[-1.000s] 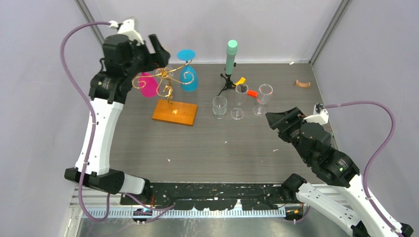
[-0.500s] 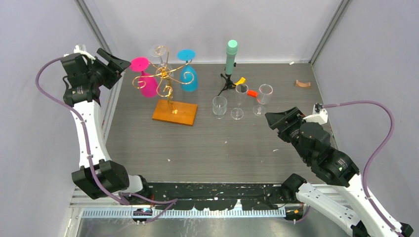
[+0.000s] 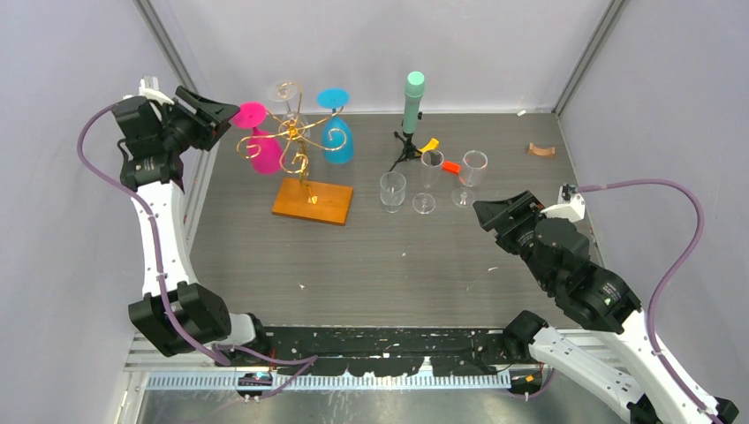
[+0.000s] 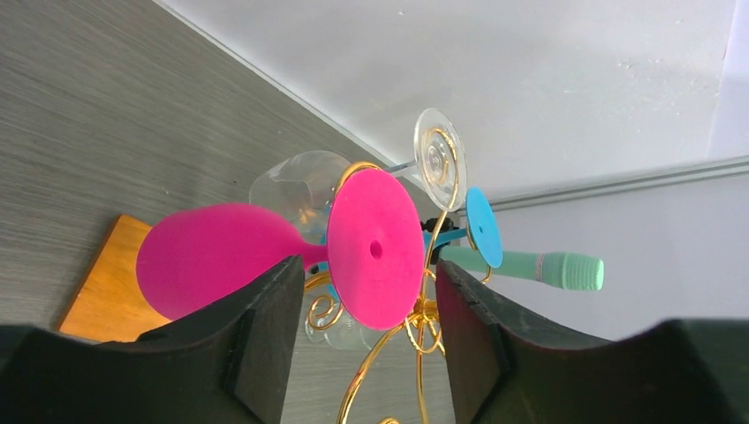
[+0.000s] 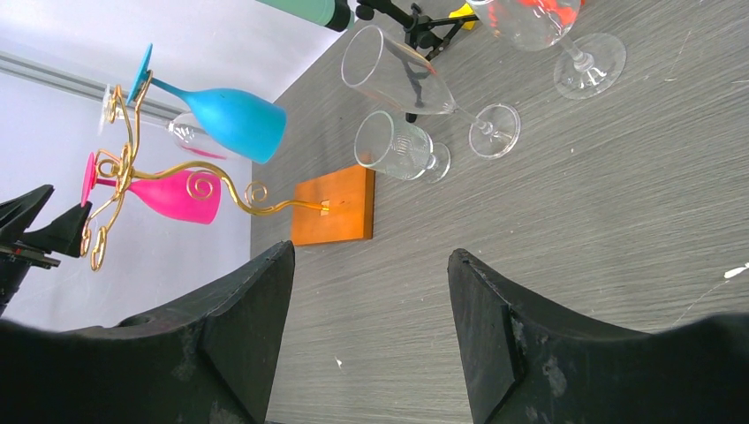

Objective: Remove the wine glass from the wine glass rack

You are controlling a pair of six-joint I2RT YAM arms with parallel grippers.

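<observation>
The wine glass rack (image 3: 298, 146), gold wire on an orange wooden base (image 3: 312, 202), carries three upside-down glasses. A pink wine glass (image 3: 263, 152) hangs on its left, a blue one (image 3: 336, 140) on its right and a clear one (image 4: 296, 181) behind. My left gripper (image 3: 225, 112) is open and level with the pink glass's foot (image 4: 375, 249). Seen from the left wrist, that foot lies between and just beyond the fingers (image 4: 265, 336), touching neither. My right gripper (image 3: 493, 215) is open and empty, high over the table at the right (image 5: 371, 256).
A mint-green cylinder on a black tripod (image 3: 412, 99) stands behind three upright clear glasses (image 3: 428, 181). Small orange and yellow bits (image 3: 450, 165) lie near them, and a brown scrap (image 3: 541, 150) at the far right. The left wall is close behind my left arm.
My left arm swung from above the rack out to the left, then edged back toward the pink foot while its jaws narrowed. The right arm has stayed still.
</observation>
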